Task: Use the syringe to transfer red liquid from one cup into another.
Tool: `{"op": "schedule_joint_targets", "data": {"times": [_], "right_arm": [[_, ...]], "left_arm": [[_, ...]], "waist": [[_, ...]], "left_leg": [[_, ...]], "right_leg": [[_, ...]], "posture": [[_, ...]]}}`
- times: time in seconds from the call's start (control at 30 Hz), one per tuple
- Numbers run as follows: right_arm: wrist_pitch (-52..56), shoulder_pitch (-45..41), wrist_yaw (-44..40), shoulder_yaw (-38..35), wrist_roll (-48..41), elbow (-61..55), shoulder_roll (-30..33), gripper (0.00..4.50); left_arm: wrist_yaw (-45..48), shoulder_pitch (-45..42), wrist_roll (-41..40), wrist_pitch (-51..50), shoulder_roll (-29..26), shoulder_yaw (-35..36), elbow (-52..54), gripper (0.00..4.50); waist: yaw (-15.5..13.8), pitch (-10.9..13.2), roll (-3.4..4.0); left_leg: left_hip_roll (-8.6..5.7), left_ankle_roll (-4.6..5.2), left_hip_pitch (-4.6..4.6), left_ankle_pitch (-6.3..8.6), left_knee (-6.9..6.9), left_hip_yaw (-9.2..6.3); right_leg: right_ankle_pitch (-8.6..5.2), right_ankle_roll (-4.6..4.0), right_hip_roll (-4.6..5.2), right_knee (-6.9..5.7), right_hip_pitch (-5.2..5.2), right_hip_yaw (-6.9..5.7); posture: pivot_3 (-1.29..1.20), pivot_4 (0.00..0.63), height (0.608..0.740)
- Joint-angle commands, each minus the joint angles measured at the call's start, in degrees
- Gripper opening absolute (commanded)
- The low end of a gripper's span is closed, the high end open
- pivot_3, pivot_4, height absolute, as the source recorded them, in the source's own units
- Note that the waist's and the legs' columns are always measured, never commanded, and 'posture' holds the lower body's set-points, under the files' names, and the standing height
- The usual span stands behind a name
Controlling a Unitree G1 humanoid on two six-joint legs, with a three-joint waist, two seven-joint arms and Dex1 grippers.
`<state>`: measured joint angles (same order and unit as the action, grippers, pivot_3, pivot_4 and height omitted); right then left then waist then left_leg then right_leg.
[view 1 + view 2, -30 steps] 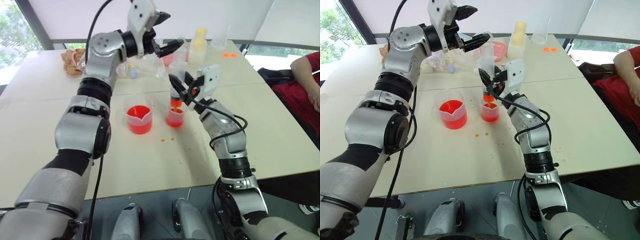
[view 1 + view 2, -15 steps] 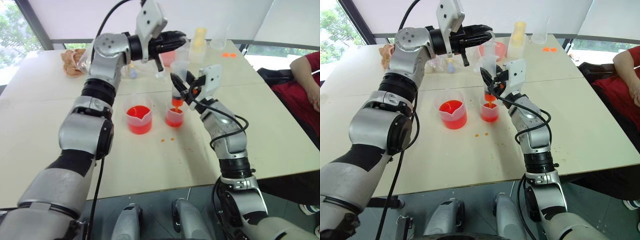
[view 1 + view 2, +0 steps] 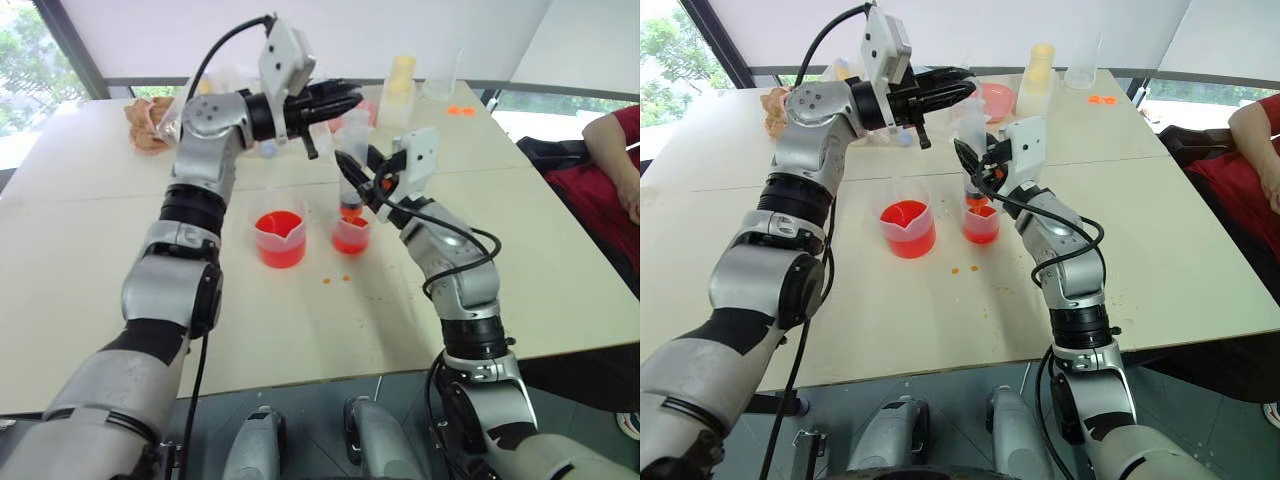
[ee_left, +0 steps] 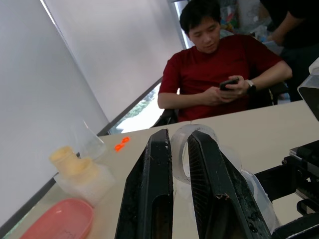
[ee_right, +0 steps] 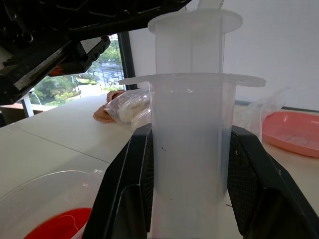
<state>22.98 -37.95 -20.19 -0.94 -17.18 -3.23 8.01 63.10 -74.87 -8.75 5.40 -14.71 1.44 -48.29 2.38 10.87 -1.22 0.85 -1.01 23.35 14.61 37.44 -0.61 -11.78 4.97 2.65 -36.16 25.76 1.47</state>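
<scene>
A: Where is the syringe (image 5: 192,149)?

B: Upright in the right hand (image 3: 358,180), its two black fingers (image 5: 249,184) clamped on either side of the clear barrel. Its lower end, showing orange, sits directly over the smaller, narrower cup (image 3: 349,236), which has red liquid (image 3: 349,243) at the bottom.

A: And the left hand?

B: The left hand (image 3: 340,97) reaches across from the robot's left, above the syringe. Its fingers (image 4: 149,199) are drawn close together above the round top of the plunger (image 4: 182,144); in the left wrist view the clear disc shows in the narrow gap between them. It is nearly closed, but not on the plunger end.

A: The other cup?

B: The wider spouted beaker (image 3: 278,238) stands on the surface (image 3: 560,260) just to the robot's left of the narrow cup, near it but apart, with a good pool of red liquid inside. A few small orange drops (image 3: 335,280) lie on the surface in front of the two cups.

A: Anything else around?

B: A pink oval dish (image 3: 997,100) and a pale yellow-capped bottle (image 3: 400,85) sit at the far side of the surface, well behind the cups. A person in a red shirt (image 4: 214,74) sits beyond the surface's right edge, holding a phone.
</scene>
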Motion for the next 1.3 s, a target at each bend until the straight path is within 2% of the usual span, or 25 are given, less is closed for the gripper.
{"op": "schedule_joint_targets", "data": {"times": [0.03,0.53,0.63,0.8,0.83,0.9,1.0,1.1,1.17,1.3], "right_arm": [[-2.13,-3.73,0.08,-1.90,-1.87,-6.70,0.39,1.40],[-1.65,-5.10,0.22,-2.71,-2.97,-7.33,2.84,1.40],[-0.91,-5.15,0.17,-2.81,-3.78,-8.04,2.98,1.40],[2.28,-5.96,0.75,-5.19,-7.50,-9.21,2.71,1.40],[3.03,-6.15,0.99,-5.91,-8.40,-9.44,2.74,1.40],[4.80,-6.80,1.58,-7.71,-10.54,-9.51,3.05,1.40],[9.57,-8.88,2.92,-12.23,-15.39,-8.96,5.11,1.40],[22.90,-12.43,4.50,-18.45,-21.39,-4.59,13.34,1.40],[31.51,-13.68,4.37,-19.57,-22.88,-0.86,19.47,1.40],[42.59,-14.97,4.45,-19.14,-22.28,7.33,26.71,1.40]], "left_arm": [[3.15,2.16,0.58,-1.77,1.73,-3.45,1.69,0.50],[1.95,5.08,0.20,-4.36,1.96,-3.40,5.94,0.50],[1.14,2.83,-3.76,-8.50,0.76,0.45,6.98,1.35],[-0.98,1.10,-11.23,-14.38,-2.29,6.95,10.39,3.62],[-0.91,1.57,-12.53,-15.62,-3.04,7.80,11.99,3.62],[-1.78,3.31,-14.84,-19.68,-4.82,9.20,15.86,3.62],[-2.19,9.66,-18.43,-28.27,-8.01,8.94,27.07,3.62],[1.04,22.67,-22.06,-38.54,-15.53,5.41,46.07,3.62],[1.53,29.95,-25.98,-44.74,-19.83,5.00,56.73,3.62],[-2.74,39.05,-34.16,-53.44,-23.10,7.07,70.47,3.62]], "waist": [[0.00,0.00,0.00],[0.00,0.00,0.00],[0.00,0.00,0.00],[0.17,0.00,0.00],[0.21,0.00,0.00],[0.25,0.00,0.00],[0.08,0.00,0.00],[-0.06,0.00,0.03],[-0.11,0.01,0.05],[-1.18,0.02,0.01]], "left_leg": [[0.00,0.00,0.00,0.00,0.00,0.00],[0.00,0.00,-0.01,0.00,0.00,0.00],[0.00,0.00,-0.01,0.00,0.00,0.00],[0.01,0.00,-0.01,0.00,0.00,-0.01],[0.02,0.00,-0.03,0.00,-0.01,-0.02],[0.03,0.00,-0.04,0.00,-0.01,-0.03],[0.04,0.00,-0.06,0.00,0.00,-0.04],[0.04,0.00,-0.05,0.00,-0.01,-0.01],[0.07,-0.01,-0.01,0.00,-0.03,0.01],[0.04,-0.01,0.00,0.00,-0.01,0.01]], "right_leg": [[0.00,0.00,0.00,0.00,0.00,0.00],[0.00,0.00,0.00,-0.01,0.00,0.00],[0.00,0.00,0.00,-0.01,0.00,0.00],[0.00,0.00,-0.01,-0.01,0.00,0.00],[0.00,0.00,-0.02,-0.02,0.00,0.00],[0.00,0.00,-0.03,-0.05,0.00,0.00],[0.00,0.00,-0.01,-0.08,-0.01,0.00],[0.00,-0.01,0.04,-0.08,-0.02,0.03],[0.01,-0.01,0.08,-0.08,-0.03,0.05],[-0.01,-0.02,0.10,0.12,-0.06,0.05]], "posture": [[0.00,0.150,0.740],[0.00,0.150,0.740],[0.00,0.150,0.740],[0.00,0.150,0.740],[0.00,0.150,0.740],[0.00,0.150,0.740],[0.00,0.150,0.740],[0.00,0.150,0.740],[0.00,0.150,0.740],[0.00,0.150,0.740]]}}
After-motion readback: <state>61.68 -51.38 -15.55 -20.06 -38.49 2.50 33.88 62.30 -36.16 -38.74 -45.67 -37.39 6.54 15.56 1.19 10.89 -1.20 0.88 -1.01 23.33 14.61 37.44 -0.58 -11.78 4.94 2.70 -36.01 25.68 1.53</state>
